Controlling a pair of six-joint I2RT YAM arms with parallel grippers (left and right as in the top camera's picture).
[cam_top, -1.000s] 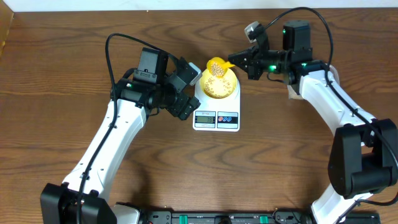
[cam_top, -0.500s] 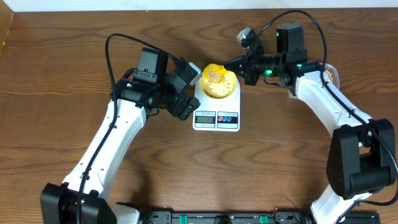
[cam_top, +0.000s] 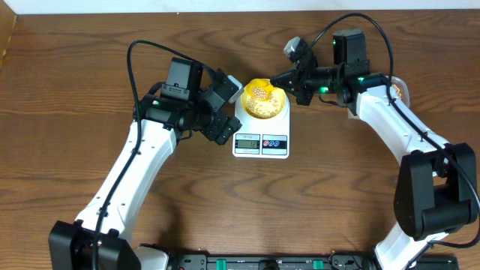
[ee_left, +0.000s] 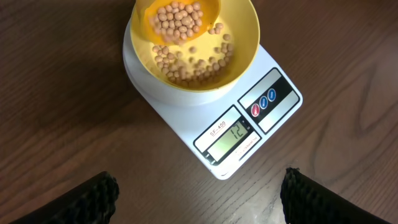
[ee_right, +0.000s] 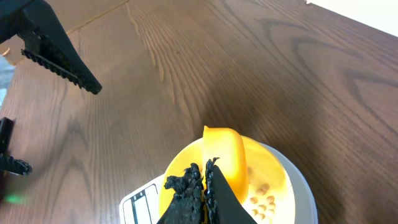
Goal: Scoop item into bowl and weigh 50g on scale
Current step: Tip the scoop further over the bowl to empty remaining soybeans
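Your right gripper (ee_right: 205, 186) is pinching the scoop (ee_left: 180, 22) by its handle and holding it over the bowl (ee_left: 239, 37) to meter beans (ee_left: 193, 65). The bowl is sitting on the scale (ee_left: 186, 115), and the display (ee_left: 235, 134) is showing 12, short of 50. Your left gripper (ee_left: 199, 198) is hanging nearby, spread wide and empty.

My right gripper (cam_top: 285, 77) is swinging in closer, and the scoop (cam_top: 259, 90) it carries now hangs lower over the bowl's (cam_top: 264, 114) far side.

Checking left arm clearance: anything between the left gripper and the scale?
No. In the left wrist view, only bare table lies between the open left gripper and the scale.
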